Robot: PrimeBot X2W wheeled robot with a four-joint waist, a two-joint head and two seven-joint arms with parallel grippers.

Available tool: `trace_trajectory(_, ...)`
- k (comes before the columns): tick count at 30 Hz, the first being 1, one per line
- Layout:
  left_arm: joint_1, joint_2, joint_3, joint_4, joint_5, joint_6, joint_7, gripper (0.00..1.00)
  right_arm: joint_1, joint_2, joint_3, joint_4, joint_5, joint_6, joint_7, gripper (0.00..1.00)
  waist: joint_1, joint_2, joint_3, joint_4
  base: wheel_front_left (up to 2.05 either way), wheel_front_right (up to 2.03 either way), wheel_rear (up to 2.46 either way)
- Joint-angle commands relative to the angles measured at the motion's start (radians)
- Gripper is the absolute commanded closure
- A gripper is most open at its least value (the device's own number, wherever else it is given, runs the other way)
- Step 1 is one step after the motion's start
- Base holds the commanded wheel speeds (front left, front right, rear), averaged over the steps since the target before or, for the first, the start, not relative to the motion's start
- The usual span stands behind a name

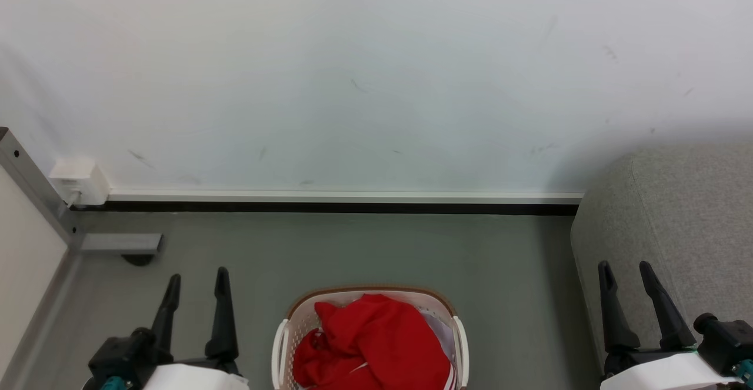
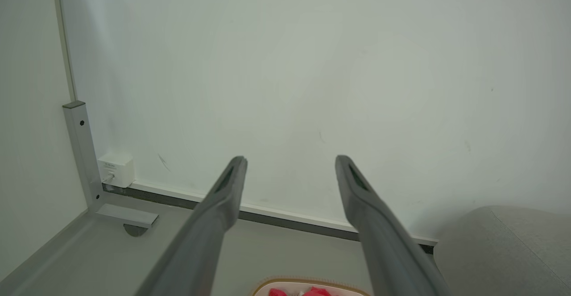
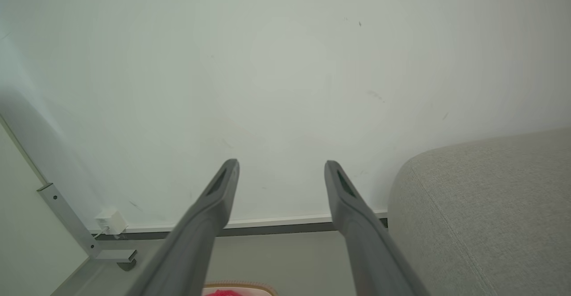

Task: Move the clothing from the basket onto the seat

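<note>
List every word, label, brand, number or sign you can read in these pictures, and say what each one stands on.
No text here can be read.
White box low on the wall: a small dark label, too small and blurred to read.
Clothing, basket, seat: no lettering visible.

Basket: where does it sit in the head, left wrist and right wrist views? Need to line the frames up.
Head view: basket at bottom centre, cut off by the lower edge.
Left wrist view: basket, just its far rim at the bottom edge, slightly right of centre.
Right wrist view: basket, far rim at the bottom edge, left of centre.
Shared landmark: white wall box, left of the basket in all three.
</note>
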Motion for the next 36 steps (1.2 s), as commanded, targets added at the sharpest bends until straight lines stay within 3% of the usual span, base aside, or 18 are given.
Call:
trace_trajectory(1,0.007,0.007,0.000,-0.004,0.033,0.004,-0.012,0.00,-0.008,0.000,-0.003,0.001,-0.020,-0.002,-0.010,0.00,0.0000,-0.0001,0.000,0.000,0.00,0.00,0.00)
trace_trajectory(20,0.022,0.008,-0.015,-0.006,0.159,0.013,-0.043,0.00,-0.011,-0.002,0.014,0.017,-0.128,-0.002,-0.043,0.00,0.0000,-0.0001,-0.014,-0.002,0.00,0.00,0.00)
trace_trajectory(36,0.019,0.008,-0.008,0.006,0.154,0.009,-0.043,0.00,0.006,0.005,0.000,0.004,-0.113,-0.002,-0.039,0.00,0.0000,-0.0001,-0.018,0.001,0.00,0.00,0.00)
